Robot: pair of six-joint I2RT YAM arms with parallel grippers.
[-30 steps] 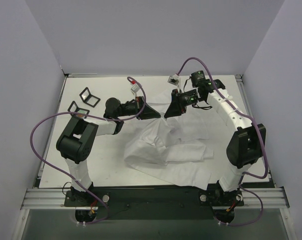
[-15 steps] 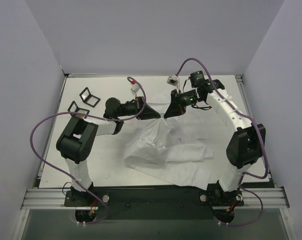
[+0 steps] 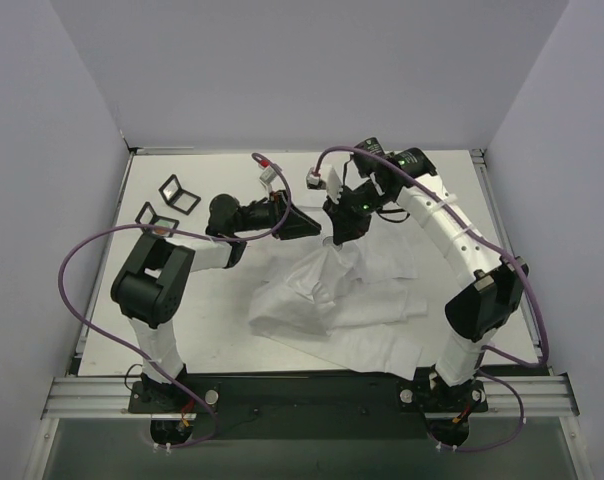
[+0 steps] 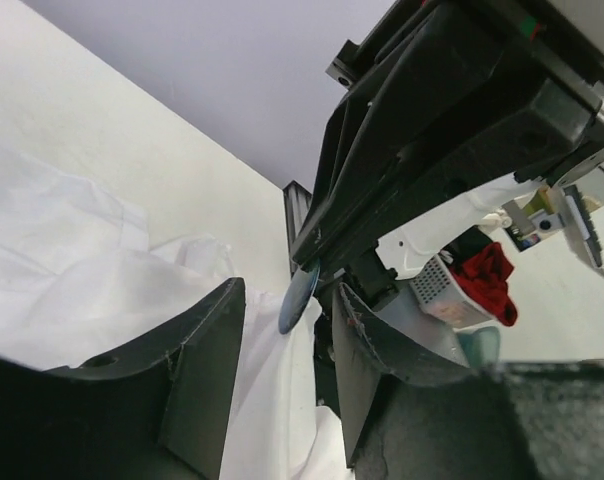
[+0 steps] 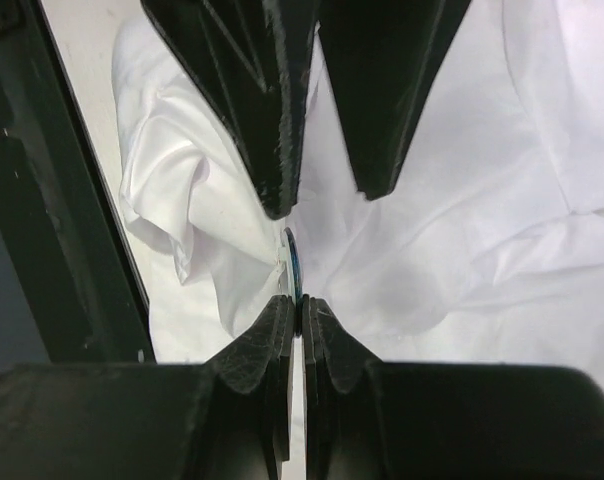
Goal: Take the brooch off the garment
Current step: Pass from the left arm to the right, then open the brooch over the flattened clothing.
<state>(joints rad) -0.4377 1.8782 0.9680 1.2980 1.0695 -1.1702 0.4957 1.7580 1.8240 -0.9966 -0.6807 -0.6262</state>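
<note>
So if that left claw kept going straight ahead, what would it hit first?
Probably the small blue brooch pinched by the right gripper, just ahead of the open fingers of the left gripper; depth is unclear.

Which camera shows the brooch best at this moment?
Left wrist: the small blue-grey round brooch shows part of its flat face beside the large white shirt. Right wrist shows it only edge-on, the right gripper pinching it between its fingers. In top external it can just be made out beneath that gripper.
</note>
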